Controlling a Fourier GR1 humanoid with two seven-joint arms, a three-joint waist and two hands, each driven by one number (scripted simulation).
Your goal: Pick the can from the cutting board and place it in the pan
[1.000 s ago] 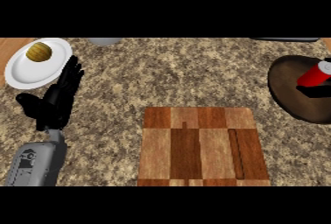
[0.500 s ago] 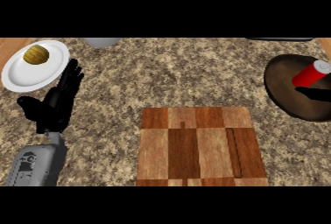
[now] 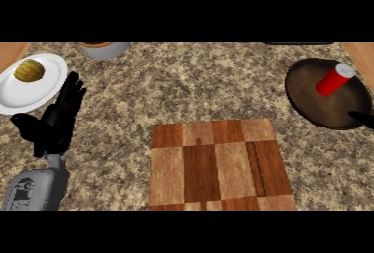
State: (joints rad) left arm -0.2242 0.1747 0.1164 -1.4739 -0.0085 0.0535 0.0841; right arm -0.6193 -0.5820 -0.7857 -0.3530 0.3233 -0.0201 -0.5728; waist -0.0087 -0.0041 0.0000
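Can (image 3: 333, 80) upright inside pan (image 3: 310, 106), right of counter; board (image 3: 219, 168) bare of it. Placement looks done.

Left hand (image 3: 58, 118) at left edge, fingers straight and spread, holding nothing, resting just beside plate (image 3: 22, 96). Dark tip at pan's right rim, too little shown to tell what or how posed.

Likely light, rigid, smooth-sided, so slippery; tall and narrow, prone to tip. Best taken round mid-body, from side.

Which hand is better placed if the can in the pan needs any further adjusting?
Probably the right. The can stands in the pan at the right edge, where a dark tip, seemingly the right hand, shows. The left hand rests open beside the plate, far off.
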